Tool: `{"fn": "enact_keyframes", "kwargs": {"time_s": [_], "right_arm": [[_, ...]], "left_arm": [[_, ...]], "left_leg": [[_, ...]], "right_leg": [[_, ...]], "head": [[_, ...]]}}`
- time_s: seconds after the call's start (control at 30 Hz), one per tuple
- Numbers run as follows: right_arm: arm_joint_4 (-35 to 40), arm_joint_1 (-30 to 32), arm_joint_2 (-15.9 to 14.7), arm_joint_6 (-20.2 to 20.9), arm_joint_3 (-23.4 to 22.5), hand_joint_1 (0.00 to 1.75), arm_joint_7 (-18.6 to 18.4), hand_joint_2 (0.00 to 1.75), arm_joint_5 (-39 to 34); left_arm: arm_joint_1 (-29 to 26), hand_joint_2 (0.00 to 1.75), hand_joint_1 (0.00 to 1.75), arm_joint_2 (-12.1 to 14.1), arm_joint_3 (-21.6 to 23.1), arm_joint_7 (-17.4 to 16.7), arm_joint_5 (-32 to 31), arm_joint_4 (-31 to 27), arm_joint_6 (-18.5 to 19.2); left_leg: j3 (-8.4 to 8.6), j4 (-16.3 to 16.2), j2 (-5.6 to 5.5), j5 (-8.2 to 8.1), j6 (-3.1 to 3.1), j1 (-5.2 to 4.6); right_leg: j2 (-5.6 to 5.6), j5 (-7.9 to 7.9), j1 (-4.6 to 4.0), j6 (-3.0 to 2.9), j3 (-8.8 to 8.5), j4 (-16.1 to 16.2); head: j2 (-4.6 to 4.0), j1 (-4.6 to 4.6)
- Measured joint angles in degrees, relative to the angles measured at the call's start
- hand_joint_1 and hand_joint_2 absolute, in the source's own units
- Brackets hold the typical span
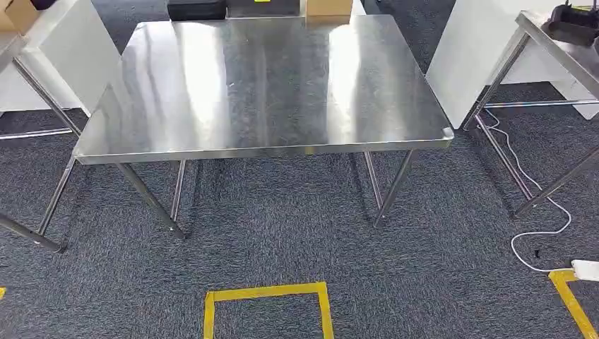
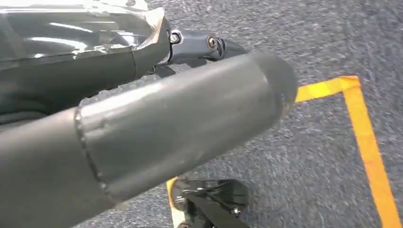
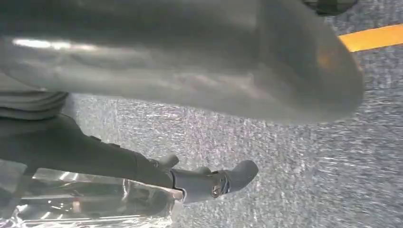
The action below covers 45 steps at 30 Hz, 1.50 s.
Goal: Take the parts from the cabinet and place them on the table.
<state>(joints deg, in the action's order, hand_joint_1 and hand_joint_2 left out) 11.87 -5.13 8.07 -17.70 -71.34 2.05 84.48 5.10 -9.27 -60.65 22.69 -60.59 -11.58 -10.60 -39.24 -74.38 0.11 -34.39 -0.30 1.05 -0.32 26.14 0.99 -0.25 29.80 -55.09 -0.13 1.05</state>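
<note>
Your head view centres on the steel table [image 1: 261, 85], its top bare, on grey carpet [image 1: 424, 268] with yellow tape [image 1: 267, 293] at lower centre. Left hand [image 2: 142, 128] hangs open and empty. Right hand [image 3: 190, 61] hangs open and empty too.

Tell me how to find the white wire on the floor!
Start at the big shiny steel table in the middle, then look at the grey carpet to its right. The white wire snakes down past the legs of the next table towards a white plug box. It is the one thin, curly white line there; the yellow tape is straight.
</note>
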Motion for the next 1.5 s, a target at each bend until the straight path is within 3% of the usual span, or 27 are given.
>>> {"fn": "enact_keyframes", "kwargs": {"time_s": [0.1, 0.13, 0.17, 0.27, 0.3, 0.37, 0.43, 0.47, 0.53, 0.6, 0.63, 0.67, 0.77, 0.8, 0.83, 0.87, 0.93, 0.97, 1.0, 1.07, 1.13, 1.17, 1.2, 1.27, 1.3, 1.37, 1.5], "right_arm": [[0.0, -0.1, 0.0, 0.0, 0.0, 0.0, 0.0, 0.0, -0.2], [0.0, -0.2, -0.1, 0.0, 0.0, 0.0, 0.1, 0.0, -0.3], [0.0, -0.3, 0.0, 0.0, 0.0, 0.0, 0.1, 0.0, -0.5], [0.0, -0.1, 0.0, 0.0, 0.0, 0.0, 0.2, 0.0, -0.6], [0.0, 0.0, 0.0, 0.0, 0.0, 0.0, 0.2, 0.0, -0.6], [0.0, -0.1, 0.1, 0.0, 0.0, 0.0, 0.3, 0.0, -0.7], [0.0, -0.1, 0.2, 0.0, 0.0, 0.0, 0.6, 0.0, -0.8], [0.0, 0.0, 0.2, 0.0, 0.0, 0.0, 0.8, 0.0, -0.8], [0.0, -0.1, 0.2, 0.0, 0.0, 0.0, 0.9, 0.0, -0.8], [0.0, -0.2, 0.1, 0.0, 0.0, 0.0, 1.0, 0.0, -0.9], [0.0, -0.3, 0.0, 0.0, 0.0, 0.0, 1.1, 0.0, -0.8], [0.0, -0.5, -0.2, 0.0, 0.0, 0.0, 1.1, 0.0, -0.7], [0.0, -0.3, -0.2, 0.0, 0.0, 0.0, 1.3, 0.0, -0.5], [0.0, -0.2, -0.1, 0.0, 0.0, 0.0, 1.3, 0.0, -0.5], [0.0, -0.3, 0.1, 0.0, 0.0, 0.0, 1.3, 0.0, -0.5], [0.0, -0.2, 0.1, 0.0, 0.0, 0.0, 1.3, 0.0, -0.5], [0.0, -0.1, 0.2, 0.0, 0.0, 0.0, 1.3, 0.0, -0.5], [0.0, 0.0, 0.2, 0.0, 0.0, 0.0, 1.3, 0.0, -0.5], [0.0, 0.0, 0.2, 0.0, 0.0, 0.0, 1.3, 0.0, -0.5], [0.0, 0.2, 0.3, 0.0, 0.0, 0.0, 1.3, 0.0, -0.7], [0.0, 0.1, 0.4, 0.0, 0.0, 0.0, 1.6, 0.0, -1.0], [0.0, 0.1, 0.3, 0.0, 0.0, 0.0, 1.6, 0.0, -1.0], [0.0, 0.1, 0.4, 0.0, 0.0, 0.0, 1.6, 0.0, -1.0], [0.0, 0.0, 0.5, 0.1, 0.0, 0.0, 1.7, 0.0, -1.0], [0.0, 0.0, 0.3, 0.1, 0.0, 0.0, 1.7, 0.0, -1.0], [0.0, 0.0, 0.4, 0.3, 0.0, 0.0, 1.7, 0.0, -1.0], [0.0, -0.1, 0.4, 0.6, 0.0, 0.0, 1.8, 0.0, -1.0]], "left_arm": [[0.0, 0.0, 0.0, 0.1, -0.1, 0.2, 0.0, 0.0, -0.1], [0.2, 0.0, 0.0, 0.0, -0.1, 0.3, -0.1, 0.0, -0.1], [0.2, 0.0, 0.0, 0.0, -0.1, 0.4, -0.1, 0.0, -0.1], [0.1, 0.0, 0.0, 0.1, -0.1, 0.4, -0.2, 0.0, -0.1], [0.1, 0.0, 0.0, 0.1, -0.2, 0.4, -0.3, 0.0, -0.1], [0.2, 0.0, 0.0, 0.2, -0.2, 0.4, -0.4, 0.0, -0.1], [0.2, 0.0, 0.0, 0.2, -0.2, 0.4, -0.5, 0.0, -0.1], [0.2, 0.0, 0.0, 0.2, -0.2, 0.4, -0.5, 0.0, -0.1], [0.2, 0.0, 0.0, 0.2, -0.2, 0.3, -0.5, 0.0, -0.1], [0.2, 0.0, 0.0, 0.1, -0.2, 0.3, -0.5, 0.0, -0.1], [0.2, 0.0, 0.0, 0.1, -0.2, 0.4, -0.5, 0.0, -0.1], [0.2, 0.0, 0.0, 0.0, -0.2, 0.3, -0.5, 0.0, -0.1], [0.2, 0.0, 0.0, -0.1, -0.2, 0.5, -0.5, 0.0, -0.2], [0.2, 0.0, 0.0, 0.0, -0.2, 0.6, -0.5, 0.0, -0.3], [0.1, 0.0, 0.0, 0.1, -0.2, 0.7, -0.5, 0.0, -0.3], [0.1, 0.0, 0.0, 0.1, -0.2, 0.7, -0.5, 0.0, -0.3], [0.1, 0.0, 0.0, 0.1, -0.2, 0.7, -0.5, 0.0, -0.3], [0.1, 0.0, 0.0, 0.1, -0.2, 0.7, -0.5, 0.0, -0.3], [0.1, 0.0, 0.0, 0.1, -0.2, 0.7, -0.5, 0.0, -0.4], [0.0, 0.0, 0.0, 0.3, -0.2, 0.8, -0.5, 0.0, -0.4], [0.1, 0.0, 0.0, 0.3, -0.2, 0.8, -0.5, 0.0, -0.5], [0.1, 0.0, 0.0, 0.2, -0.2, 0.8, -0.5, 0.1, -0.5], [0.0, 0.0, 0.0, 0.2, -0.2, 0.8, -0.5, 0.1, -0.5], [0.0, 0.0, 0.0, 0.3, -0.2, 0.8, -0.5, 0.1, -0.5], [0.0, 0.0, 0.0, 0.2, -0.2, 0.8, -0.5, 0.1, -0.5], [-0.1, 0.0, 0.0, 0.3, -0.2, 0.8, -0.5, 0.1, -0.6], [-0.1, 0.0, 0.0, 0.3, -0.2, 0.8, -0.5, 0.1, -0.6]], "left_leg": [[9.16, 13.7, -0.01, 5.24, -0.96, 0.98], [10.61, 16.5, -0.46, 4.38, -1.3, 1.05], [9.99, 16.5, -1.0, 4.94, -0.19, 0.69], [9.47, 16.4, -0.84, 5.81, 1.3, -0.25], [9.14, 17.0, -0.48, 6.62, 2.47, 0.05], [8.0, 16.9, -0.29, 7.48, 3.76, -0.2], [6.75, 16.9, -0.01, 8.29, 4.15, -0.49], [6.2, 16.9, 0.04, 8.72, 4.17, -0.64], [5.13, 16.8, 0.06, 9.55, 4.14, -0.95], [4.24, 16.8, 0.0, 10.42, 3.91, -1.19], [4.04, 16.8, 0.03, 10.81, 3.77, -1.12], [3.69, 16.7, 0.08, 11.15, 3.38, -1.48], [3.8, 17.1, 0.25, 12.02, 2.4, -1.22], [3.57, 16.8, 0.23, 12.07, 2.03, -1.19], [3.0, 15.6, -0.01, 10.37, 1.7, -0.96], [2.11, 12.8, -0.08, 7.01, 1.45, -0.74], [-0.5, 4.1, -0.23, 1.3, 0.7, -0.37], [-1.45, 0.5, -0.22, 0.13, 0.29, -0.15], [-1.21, -0.8, -0.22, 0.4, -0.1, 0.24], [3.18, 4.9, -0.15, 3.63, -0.82, 1.0], [9.2, 15.1, -0.07, 6.32, -1.58, 1.78], [9.81, 15.7, -0.38, 5.66, -1.63, 1.06], [9.2, 15.5, -0.46, 5.72, -1.12, 1.08], [8.77, 16.1, -0.49, 5.58, -0.17, 0.76], [8.58, 16.3, -0.41, 5.74, 0.05, 0.67], [8.48, 16.3, -0.46, 5.86, 0.4, 0.28], [8.42, 16.3, -0.43, 6.05, 1.0, -0.08]], "right_leg": [[0.1, -0.29, 0.7, 0.57, 1.25, -1.3], [0.1, -0.3, 0.27, 0.79, 1.8, -1.7], [0.15, -0.4, 0.14, 1.46, 2.17, -2.2], [0.26, -1.64, 0.0, 3.34, 2.56, -1.4], [0.28, -1.16, 0.33, 3.46, 2.93, -2.0], [0.29, 3.59, 0.49, 2.56, 5.57, -7.3], [0.3, 8.51, 0.48, 2.26, 8.59, -16.5], [0.3, 9.3, 0.36, 2.6, 9.07, -19.2], [0.3, 7.87, 0.22, 3.39, 6.4, -17.3], [0.29, 5.0, -0.07, 3.48, -0.76, -6.9], [0.28, 4.94, -0.39, 2.82, -4.36, -1.7], [0.19, 5.27, -1.1, 2.4, -5.79, 1.0], [0.31, 4.56, -1.4, 1.59, -4.32, 0.7], [0.25, 3.8, -0.09, 0.7, -4.38, 1.4], [0.06, 3.46, -0.05, 0.39, -4.17, 1.4], [0.01, 2.97, 0.03, -0.62, -3.8, 1.3], [-0.1, 2.49, -0.03, -0.68, -3.09, 1.3], [-0.14, 2.23, -0.03, -0.56, -2.74, 1.2], [-0.18, 2.04, 0.1, -0.27, -2.45, 1.2], [-0.18, 1.9, 0.52, -0.01, -2.29, 0.7], [-0.05, 2.22, 0.73, 0.66, -1.68, -0.6], [0.01, 2.25, 0.44, 1.21, -0.36, -1.3], [0.02, 2.15, 0.14, 1.38, -0.54, -1.5], [0.05, 1.89, -0.14, 2.46, -0.01, -1.5], [0.12, 1.9, -0.21, 1.98, 0.08, -1.6], [0.1, 1.53, -0.07, 1.72, 0.25, -1.2], [0.12, 1.06, 0.24, 2.45, 0.5, -0.8]], "head": [[0.0, 0.0], [0.0, 0.15], [0.0, 0.05], [0.0, 0.07], [0.0, 0.11], [0.0, -0.46], [0.0, -0.42], [0.0, -0.61], [0.0, -0.61], [0.0, -0.57], [0.0, -0.61], [0.0, -0.59], [0.0, -0.39], [0.0, -0.46], [0.0, -0.42], [0.0, -0.11], [0.0, -0.2], [0.0, -0.07], [0.0, -0.13], [0.0, -0.15], [0.0, -0.02], [0.0, 0.22], [0.0, 0.0], [0.0, -0.05], [0.0, -0.11], [0.0, -0.15], [0.0, -0.18]]}}
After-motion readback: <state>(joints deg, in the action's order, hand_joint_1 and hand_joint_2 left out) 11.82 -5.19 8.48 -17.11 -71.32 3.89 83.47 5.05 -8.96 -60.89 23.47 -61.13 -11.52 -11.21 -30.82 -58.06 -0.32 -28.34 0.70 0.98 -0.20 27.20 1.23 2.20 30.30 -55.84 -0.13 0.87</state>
